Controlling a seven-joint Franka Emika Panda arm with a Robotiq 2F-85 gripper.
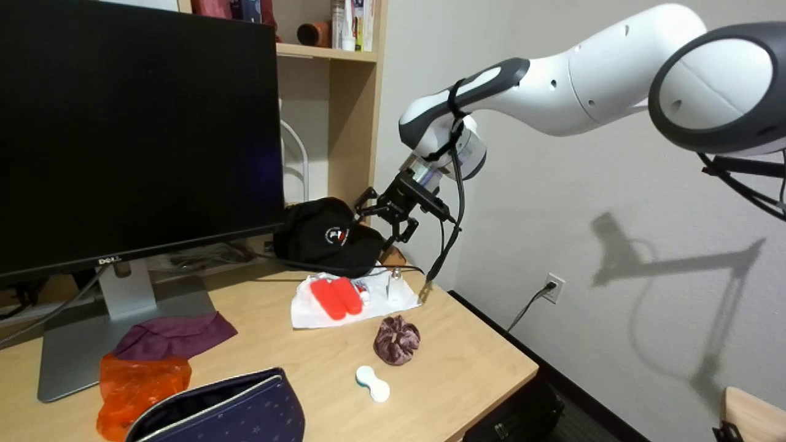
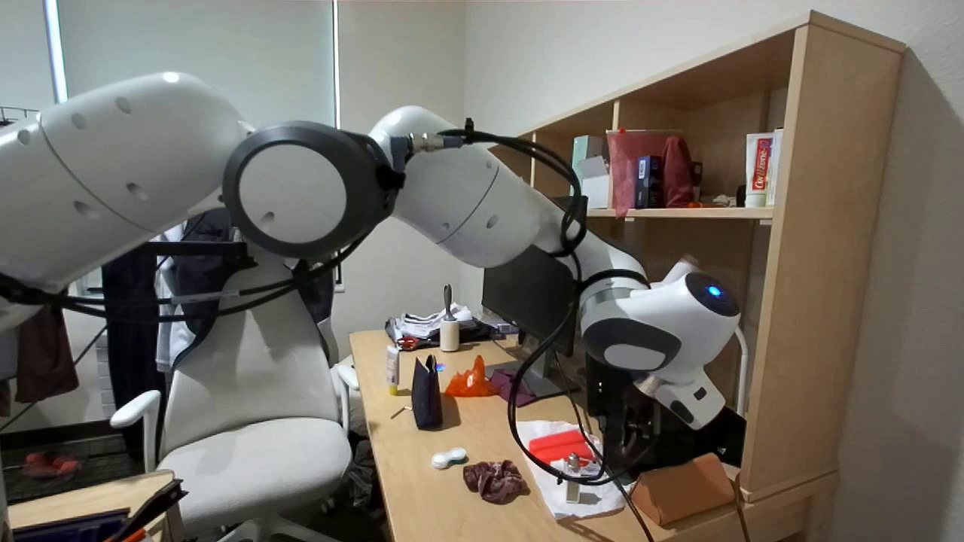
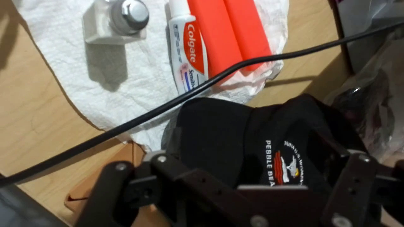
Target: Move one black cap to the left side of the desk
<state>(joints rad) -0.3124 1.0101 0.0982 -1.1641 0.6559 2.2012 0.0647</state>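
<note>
I have the gripper point(image 1: 371, 234) spread at the black cap point(image 1: 307, 236), far on the desk point(image 1: 454, 374) in an exterior view, right of the monitor point(image 1: 141, 123); near, a navy pouch point(image 1: 245, 411) gapes, contents hidden.

Arm point(image 1: 556, 98) reaches in from the right edge in an exterior view, sloping down leftward. Round elbow point(image 1: 712, 86) high up, dark-rimmed. Wrist point(image 1: 436, 134) bent under; claw point(image 1: 371, 234) tilted, aimed down and toward that view's left. In an exterior view, forearm point(image 2: 474, 199) slopes from the elbow to lower right; light point(image 2: 713, 291) on the wrist end glows blue. Claw there sits below the wrist, dark, hard to make out. Wrist view: claw along the bottom, fingers point(image 3: 350, 186) spread wide apart, one toward each side, black linkages point(image 3: 205, 186) splayed. Lower and right-hand parts cut off by the frame. Whether the fingers touch anything can't be told from these views.
</note>
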